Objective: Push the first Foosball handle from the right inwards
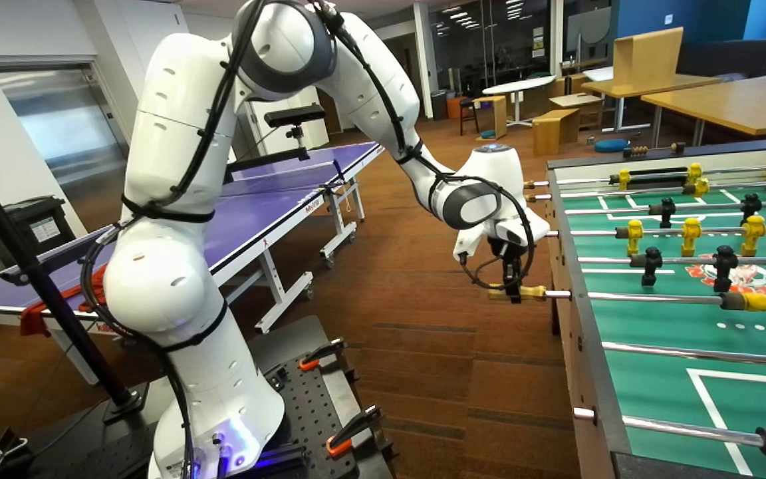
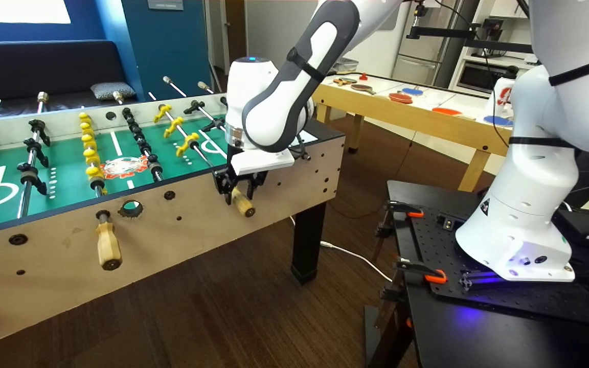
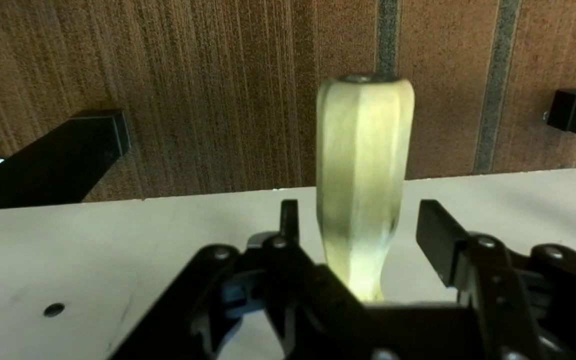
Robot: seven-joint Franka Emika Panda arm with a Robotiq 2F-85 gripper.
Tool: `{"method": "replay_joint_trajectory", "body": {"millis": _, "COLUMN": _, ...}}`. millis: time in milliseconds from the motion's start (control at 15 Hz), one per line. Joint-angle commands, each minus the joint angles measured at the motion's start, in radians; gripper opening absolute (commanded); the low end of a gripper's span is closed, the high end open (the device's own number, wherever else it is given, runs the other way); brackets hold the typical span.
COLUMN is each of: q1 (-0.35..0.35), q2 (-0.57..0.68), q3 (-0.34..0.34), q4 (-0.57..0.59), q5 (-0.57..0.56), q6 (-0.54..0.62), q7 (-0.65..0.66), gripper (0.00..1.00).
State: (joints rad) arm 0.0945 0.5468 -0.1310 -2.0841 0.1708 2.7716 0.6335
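- Wrist view: the gripper (image 3: 360, 215) stands wide, its fingers (image 3: 433, 230) to either side of the handle (image 3: 365, 165), with a gap showing on both sides.
- The handle juts from the side of the foosball table (image 3: 168, 240); its narrow end runs out of sight under the gripper.
- Another handle (image 2: 109, 250) sticks out of the same side of the foosball table, well apart from the gripper.
- Yellow and black players (image 1: 691, 236) line the rods over the foosball table.
- A black leg (image 2: 309, 245) stands under the foosball table, a white cable (image 2: 356, 263) on the floor nearby.
- Beside the foosball table, the arm (image 1: 170, 286) is mounted on a stand (image 2: 478, 337) with orange-tipped clamps (image 2: 422, 269).
- In an exterior view a bright rod (image 1: 559, 294) shows between handle and foosball table, while a finger covers the handle's middle.
- In an exterior view the forearm (image 2: 320, 66) hides part of the foosball table.
- Only an exterior view has the ping-pong table (image 1: 250, 216), across the floor from the foosball table.
- Paddles (image 2: 401, 97) on a white-topped table (image 2: 402, 116), past the foosball table's end, also appear in just an exterior view.
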Motion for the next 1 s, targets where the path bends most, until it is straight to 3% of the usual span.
{"method": "replay_joint_trajectory", "body": {"millis": 0, "q1": 0.001, "q2": -0.091, "q3": -0.012, "q4": -0.047, "q5": 0.005, "q6": -0.009, "q7": -0.009, "gripper": 0.95}}
{"method": "replay_joint_trajectory", "body": {"millis": 267, "q1": 0.014, "q2": -0.255, "q3": -0.021, "q4": -0.169, "q5": -0.02, "q6": -0.027, "q7": -0.011, "gripper": 1.0}}
{"method": "replay_joint_trajectory", "body": {"millis": 533, "q1": 0.057, "q2": -0.46, "q3": -0.085, "q4": -0.336, "q5": -0.19, "q6": -0.054, "q7": 0.075, "gripper": 1.0}}
{"method": "replay_joint_trajectory", "body": {"millis": 733, "q1": 0.012, "q2": -0.606, "q3": -0.058, "q4": -0.436, "q5": -0.317, "q6": -0.066, "q7": 0.147, "gripper": 1.0}}
{"method": "replay_joint_trajectory", "body": {"millis": 933, "q1": -0.054, "q2": -0.729, "q3": 0.008, "q4": -0.516, "q5": -0.37, "q6": -0.063, "q7": 0.194, "gripper": 1.0}}
